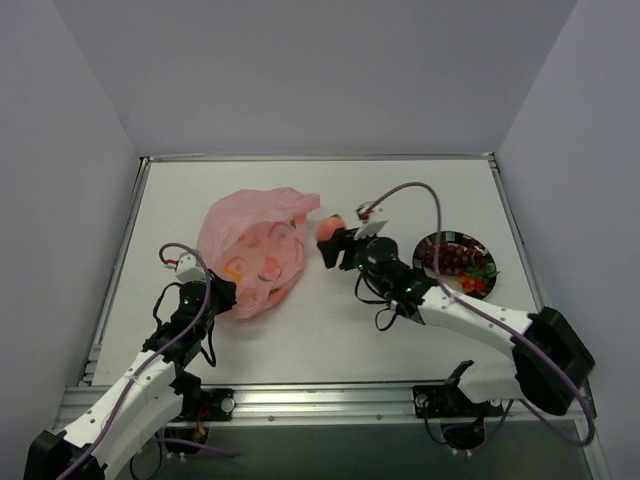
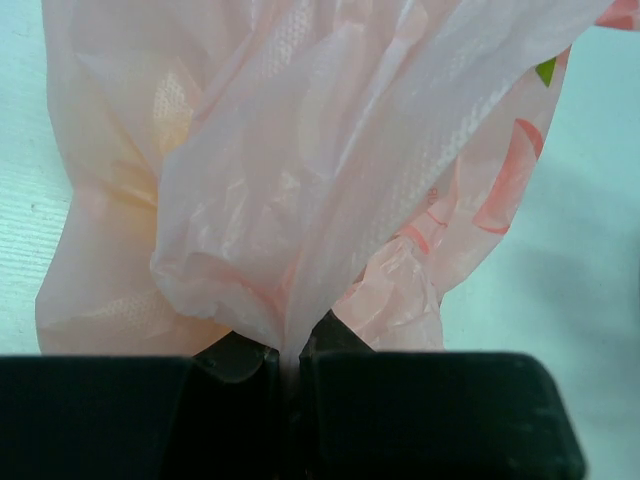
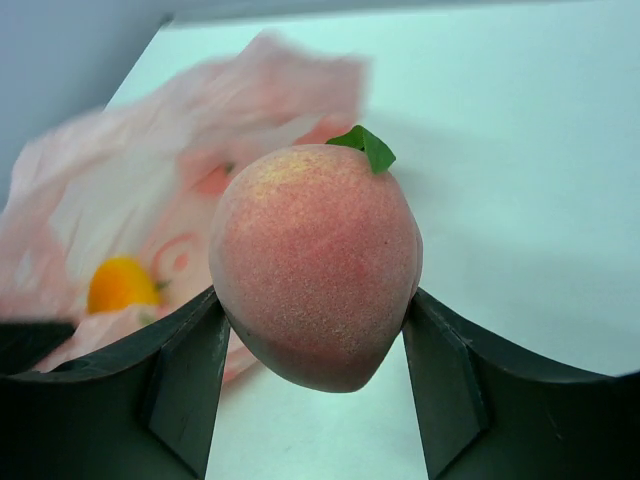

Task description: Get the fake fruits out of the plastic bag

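The pink plastic bag (image 1: 255, 252) lies left of centre on the table, with coloured shapes showing through it. My left gripper (image 1: 222, 297) is shut on the bag's near edge; in the left wrist view the film (image 2: 300, 180) is pinched between the jaws. My right gripper (image 1: 330, 240) is shut on a pinkish-red peach (image 1: 328, 229) just right of the bag's mouth. In the right wrist view the peach (image 3: 315, 265) with its green leaf sits between the fingers, above the table. A yellow fruit (image 3: 120, 283) shows in the bag. Dark purple grapes (image 1: 452, 259) and red-orange pieces (image 1: 473, 282) lie on the plate.
A round dark-rimmed plate (image 1: 431, 242) sits at the right of the table, behind my right forearm. Grey walls close in the table on three sides. A raised rim runs along the table's edges.
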Robot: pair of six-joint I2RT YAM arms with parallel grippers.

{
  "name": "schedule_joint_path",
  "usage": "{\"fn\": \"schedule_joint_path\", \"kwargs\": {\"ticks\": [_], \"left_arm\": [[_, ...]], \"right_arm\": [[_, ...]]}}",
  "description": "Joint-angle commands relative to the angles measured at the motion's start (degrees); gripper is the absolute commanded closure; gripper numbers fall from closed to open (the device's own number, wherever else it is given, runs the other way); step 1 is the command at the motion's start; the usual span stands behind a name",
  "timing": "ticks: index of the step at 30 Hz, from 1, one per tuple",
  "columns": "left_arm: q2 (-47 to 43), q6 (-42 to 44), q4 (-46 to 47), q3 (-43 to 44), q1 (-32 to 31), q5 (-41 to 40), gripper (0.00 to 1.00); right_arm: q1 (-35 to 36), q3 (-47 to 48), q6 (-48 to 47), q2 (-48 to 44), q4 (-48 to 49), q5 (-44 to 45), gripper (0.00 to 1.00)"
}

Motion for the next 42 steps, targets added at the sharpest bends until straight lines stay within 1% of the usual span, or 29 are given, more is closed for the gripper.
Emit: {"fn": "schedule_joint_path", "kwargs": {"ticks": [1, 2, 3, 4, 5, 7, 9, 10, 13, 15, 18, 22, 23, 26, 33, 39, 42], "left_arm": [[0.4, 3.2, 5.3, 2.3, 0.5, 1.7, 0.98], [0.1, 4.0, 5.6, 2.2, 0.5, 2.3, 0.98], [-0.1, 4.5, 5.6, 2.1, 0.6, 2.4, 0.98], [-0.7, 5.0, 5.3, 2.0, 0.3, 2.3, 0.98], [-1.0, 5.4, 4.7, 2.1, 0.2, 2.1, 0.98], [-1.7, 5.9, 3.9, 2.3, -0.6, 1.3, 0.98], [-2.3, 6.1, 3.8, 2.6, -1.3, 0.6, 0.98], [-2.4, 6.1, 3.8, 2.7, -1.5, 0.6, 0.98], [-2.7, 6.1, 3.6, 2.6, -2.0, 0.1, 0.98], [-3.0, 6.1, 3.3, 2.8, -2.2, -0.1, 0.98], [-3.4, 6.1, 3.0, 2.8, -2.3, -0.1, 0.98], [-3.2, 6.0, 3.1, 2.7, -2.3, -0.2, 0.98], [-3.2, 5.9, 3.2, 2.7, -2.3, -0.1, 0.98], [-3.1, 5.9, 3.2, 2.6, -2.4, -0.3, 0.98], [-2.8, 5.8, 3.5, 2.5, -2.4, -0.3, 0.98], [-2.6, 5.9, 3.7, 2.4, -2.3, -0.5, 0.98], [-2.5, 6.2, 3.6, 2.5, -2.3, -0.6, 0.98]], "right_arm": [[-6.4, -3.1, 4.0, -11.9, -13.4, 13.9, 0.78], [-10.6, -4.6, 5.6, -16.4, -16.1, 16.5, 0.78], [-12.6, -5.2, 7.1, -18.7, -19.4, 17.7, 0.78], [-14.4, -5.8, 10.7, -20.7, -25.7, 18.8, 0.78], [-17.3, -6.6, 12.5, -24.2, -28.8, 20.5, 0.78], [-19.1, -7.4, 16.7, -27.1, -36.2, 21.2, 0.78], [-21.2, -8.4, 19.2, -29.1, -41.7, 20.9, 0.77], [-21.8, -8.9, 20.9, -29.4, -42.4, 20.5, 0.77], [-24.8, -11.3, 22.6, -28.7, -42.6, 16.5, 0.77], [-27.0, -11.8, 23.6, -26.6, -42.4, 15.6, 0.77], [-29.0, -11.6, 22.6, -24.8, -41.9, 15.3, 0.77], [-32.1, -12.0, 21.8, -22.6, -39.2, 11.8, 0.77], [-33.3, -12.3, 21.7, -21.2, -39.2, 9.7, 0.77], [-34.7, -12.9, 21.3, -18.4, -35.9, 7.4, 0.77], [-37.5, -11.7, 19.9, -14.5, -33.2, 6.7, 0.76], [-39.0, -10.7, 18.6, -10.2, -29.5, 7.2, 0.70], [-39.0, -10.7, 18.7, -9.0, -29.2, 6.6, 0.56]]}}
